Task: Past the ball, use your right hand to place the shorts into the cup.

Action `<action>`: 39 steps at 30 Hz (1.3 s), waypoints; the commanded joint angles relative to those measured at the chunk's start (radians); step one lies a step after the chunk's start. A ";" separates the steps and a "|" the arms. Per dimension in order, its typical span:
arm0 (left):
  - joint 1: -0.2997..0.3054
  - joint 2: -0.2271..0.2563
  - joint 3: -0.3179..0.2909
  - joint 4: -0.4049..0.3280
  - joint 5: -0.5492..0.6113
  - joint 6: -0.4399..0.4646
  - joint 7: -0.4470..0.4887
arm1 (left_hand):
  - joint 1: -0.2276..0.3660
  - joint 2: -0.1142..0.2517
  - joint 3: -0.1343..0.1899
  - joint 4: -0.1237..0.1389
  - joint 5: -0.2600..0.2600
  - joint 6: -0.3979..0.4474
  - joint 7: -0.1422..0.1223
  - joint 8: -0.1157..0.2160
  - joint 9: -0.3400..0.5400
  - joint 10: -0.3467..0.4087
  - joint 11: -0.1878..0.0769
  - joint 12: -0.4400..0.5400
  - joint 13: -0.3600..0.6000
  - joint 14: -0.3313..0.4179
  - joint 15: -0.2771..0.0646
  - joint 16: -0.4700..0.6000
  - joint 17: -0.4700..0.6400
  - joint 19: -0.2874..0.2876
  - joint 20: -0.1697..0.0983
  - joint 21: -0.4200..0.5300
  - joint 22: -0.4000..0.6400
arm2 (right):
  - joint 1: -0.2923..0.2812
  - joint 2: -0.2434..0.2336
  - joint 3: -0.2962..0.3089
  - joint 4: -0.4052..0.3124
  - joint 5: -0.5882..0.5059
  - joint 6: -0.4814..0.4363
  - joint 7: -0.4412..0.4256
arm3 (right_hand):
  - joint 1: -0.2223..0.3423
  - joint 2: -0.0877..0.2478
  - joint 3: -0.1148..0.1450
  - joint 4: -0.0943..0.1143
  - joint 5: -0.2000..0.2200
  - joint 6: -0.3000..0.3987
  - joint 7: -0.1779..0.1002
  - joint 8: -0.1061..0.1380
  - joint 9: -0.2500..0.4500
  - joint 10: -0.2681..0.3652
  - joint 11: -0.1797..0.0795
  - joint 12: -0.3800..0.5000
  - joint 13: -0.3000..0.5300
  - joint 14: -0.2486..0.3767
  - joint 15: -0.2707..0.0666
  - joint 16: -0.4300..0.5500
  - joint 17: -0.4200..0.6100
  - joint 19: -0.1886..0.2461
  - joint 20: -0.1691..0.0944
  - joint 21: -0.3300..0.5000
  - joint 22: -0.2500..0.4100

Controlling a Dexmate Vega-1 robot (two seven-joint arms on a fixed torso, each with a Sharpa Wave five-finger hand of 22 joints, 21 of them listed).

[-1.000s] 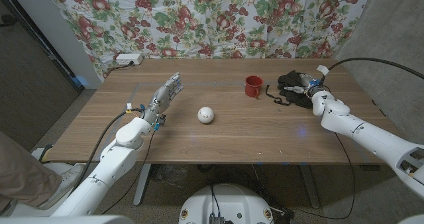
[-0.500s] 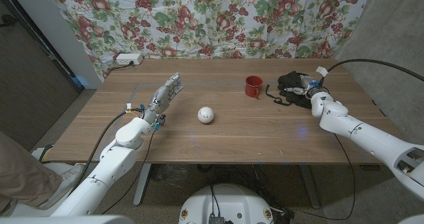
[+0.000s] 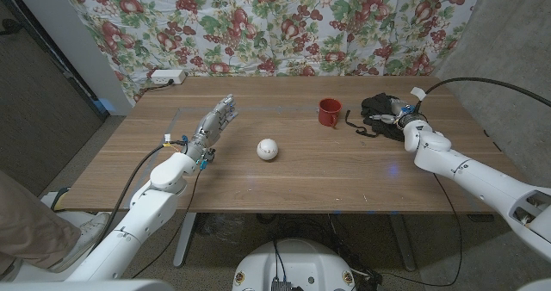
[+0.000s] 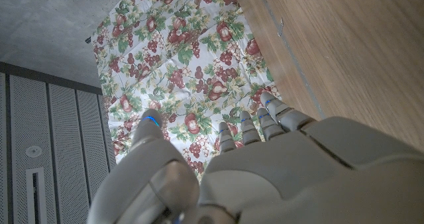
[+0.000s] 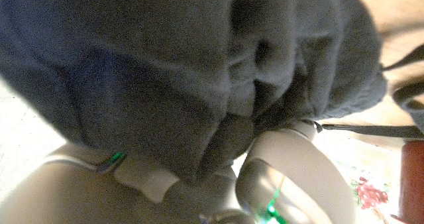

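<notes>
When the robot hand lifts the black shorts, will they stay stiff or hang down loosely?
The shorts lie crumpled in soft folds, so they will probably sag and hang. A loose drawstring trails toward the cup and may drag or snag. They look light, and the right robot hand already touches the cloth.

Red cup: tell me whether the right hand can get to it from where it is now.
Probably yes. The right hand is at the dark shorts, and the red cup stands just beside them with bare table between. The white ball lies farther off, out of that path.
</notes>
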 commanded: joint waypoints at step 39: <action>0.013 -0.003 -0.002 -0.006 0.000 0.000 0.010 | 0.011 -0.002 0.005 0.002 -0.005 0.016 0.001 0.006 0.001 0.008 0.002 0.003 0.006 -0.003 -0.046 0.003 0.002 0.002 -0.049 0.008 0.003 | 0.010 0.036 -0.018 0.083 0.046 0.002 -0.056 | 0.258 0.088 0.082 -0.046 0.013 -0.003 -0.039 -0.002 0.007 0.006 -0.045 0.001 0.020 0.199 -0.102 0.031 0.025 0.335 -0.119 0.094 0.019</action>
